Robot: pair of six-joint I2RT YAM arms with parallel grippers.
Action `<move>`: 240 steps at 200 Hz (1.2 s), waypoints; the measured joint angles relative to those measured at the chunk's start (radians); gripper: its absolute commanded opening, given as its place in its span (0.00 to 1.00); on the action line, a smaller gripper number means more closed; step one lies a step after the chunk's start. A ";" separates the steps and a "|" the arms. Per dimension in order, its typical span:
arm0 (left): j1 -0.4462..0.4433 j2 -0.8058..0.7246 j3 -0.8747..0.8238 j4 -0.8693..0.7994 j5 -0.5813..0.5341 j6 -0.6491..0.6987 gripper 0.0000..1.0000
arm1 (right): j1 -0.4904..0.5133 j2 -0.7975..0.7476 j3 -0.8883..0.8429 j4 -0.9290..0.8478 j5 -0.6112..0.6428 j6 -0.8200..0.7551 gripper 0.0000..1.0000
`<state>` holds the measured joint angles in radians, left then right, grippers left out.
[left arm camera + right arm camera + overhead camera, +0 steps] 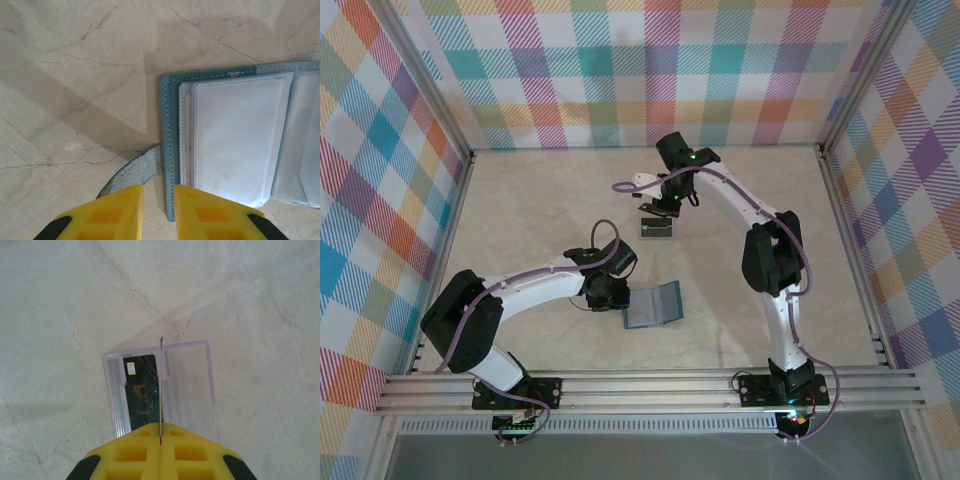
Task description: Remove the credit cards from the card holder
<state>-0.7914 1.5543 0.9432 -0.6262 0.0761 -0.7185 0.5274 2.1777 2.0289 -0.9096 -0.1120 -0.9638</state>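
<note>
Right gripper (pixel 160 434) clamped on a card (pixel 161 375), edge-on over clear tray (pixel 192 390). Second card (pixel 142 395) flat inside, print unreadable. Left gripper (pixel 159 195) jaws narrow, at tab (pixel 132 175) of open card holder (pixel 169 150), mid-table.

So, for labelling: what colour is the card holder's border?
Teal-blue card holder border; clearest in left wrist view.

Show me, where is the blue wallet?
Top view: the wallet lies open on the table, near the front, just right of the left hand.
</note>
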 measured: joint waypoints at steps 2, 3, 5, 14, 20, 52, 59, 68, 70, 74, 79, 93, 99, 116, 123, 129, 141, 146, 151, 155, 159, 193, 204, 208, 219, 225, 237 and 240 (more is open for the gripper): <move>0.000 0.000 0.000 0.000 0.000 0.000 0.23 | 0.001 0.000 -0.001 0.000 0.000 0.000 0.00; 0.000 0.000 0.000 0.000 0.000 0.000 0.23 | 0.002 0.000 -0.002 0.000 0.000 0.000 0.00; 0.000 0.000 0.000 0.000 0.000 0.000 0.23 | 0.003 0.000 -0.003 0.000 0.000 -0.001 0.00; 0.000 0.000 0.000 0.000 0.000 0.000 0.23 | 0.004 0.000 -0.006 0.000 0.000 -0.003 0.00; 0.000 0.000 0.000 0.000 0.000 0.000 0.23 | 0.004 0.000 -0.008 0.000 0.000 -0.005 0.00; 0.000 0.000 0.000 0.000 0.000 0.000 0.23 | 0.004 0.002 -0.008 -0.005 0.003 -0.021 0.00; 0.000 0.000 0.000 0.000 0.000 -0.001 0.23 | 0.004 0.005 -0.008 -0.008 0.008 -0.025 0.00; 0.000 -0.002 -0.004 0.002 0.000 -0.003 0.23 | 0.004 0.011 -0.006 -0.016 0.016 -0.029 0.00; 0.000 -0.002 -0.005 0.001 0.000 -0.003 0.23 | 0.005 0.014 -0.005 -0.018 0.019 -0.030 0.00; 0.000 -0.003 -0.006 0.000 0.000 -0.004 0.23 | 0.004 0.019 -0.003 -0.022 0.024 -0.034 0.00; 0.000 -0.004 -0.010 0.000 0.000 -0.004 0.23 | 0.004 0.024 -0.002 -0.025 0.031 -0.038 0.00; 0.000 -0.005 -0.015 0.000 0.000 -0.008 0.23 | 0.004 0.042 0.002 -0.037 0.048 -0.047 0.00; 0.000 -0.005 -0.017 0.000 0.000 -0.008 0.23 | 0.004 0.049 0.002 -0.042 0.054 -0.048 0.00; 0.000 -0.005 -0.018 0.000 -0.001 -0.008 0.23 | 0.004 0.064 0.002 -0.057 0.072 -0.056 0.00; 0.000 -0.006 -0.018 0.000 -0.001 -0.008 0.23 | 0.004 0.069 0.002 -0.060 0.079 -0.063 0.00; 0.000 -0.006 -0.018 0.000 -0.001 -0.008 0.23 | 0.005 0.072 0.002 -0.064 0.084 -0.068 0.00; 0.000 -0.006 -0.019 0.000 -0.001 -0.009 0.23 | 0.007 0.075 0.002 -0.076 0.091 -0.073 0.00; 0.000 -0.006 -0.019 0.000 -0.001 -0.011 0.23 | 0.009 0.075 0.002 -0.082 0.093 -0.074 0.00; 0.000 -0.008 -0.021 0.000 -0.001 -0.012 0.23 | 0.010 0.075 0.002 -0.087 0.095 -0.074 0.00; 0.000 -0.009 -0.023 0.000 -0.001 -0.013 0.23 | 0.011 0.075 0.002 -0.092 0.094 -0.075 0.00; 0.000 -0.010 -0.024 0.000 -0.001 -0.015 0.23 | 0.012 0.075 0.002 -0.098 0.094 -0.077 0.00; 0.000 -0.019 -0.033 0.000 -0.001 -0.023 0.23 | 0.028 0.075 0.002 -0.149 0.093 -0.085 0.00; 0.000 -0.022 -0.035 0.000 -0.001 -0.023 0.23 | 0.036 0.075 0.002 -0.169 0.093 -0.087 0.01; 0.000 -0.023 -0.036 0.001 0.000 -0.023 0.23 | 0.039 0.075 0.002 -0.178 0.092 -0.089 0.01; 0.000 -0.025 -0.039 0.000 0.000 -0.023 0.23 | 0.046 0.075 0.006 -0.206 0.085 -0.092 0.03; 0.000 -0.025 -0.039 0.000 0.000 -0.023 0.23 | 0.050 0.075 0.009 -0.222 0.082 -0.092 0.05; 0.000 -0.026 -0.039 0.000 0.000 -0.023 0.23 | 0.052 0.075 0.019 -0.252 0.076 -0.092 0.10; 0.000 -0.026 -0.039 0.000 0.000 -0.023 0.23 | 0.053 0.075 0.021 -0.259 0.074 -0.092 0.12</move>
<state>-0.7914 1.5280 0.9043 -0.6258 0.0765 -0.7410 0.5808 2.2528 2.0499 -1.1683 -0.0376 -1.0557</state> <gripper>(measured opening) 0.230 0.072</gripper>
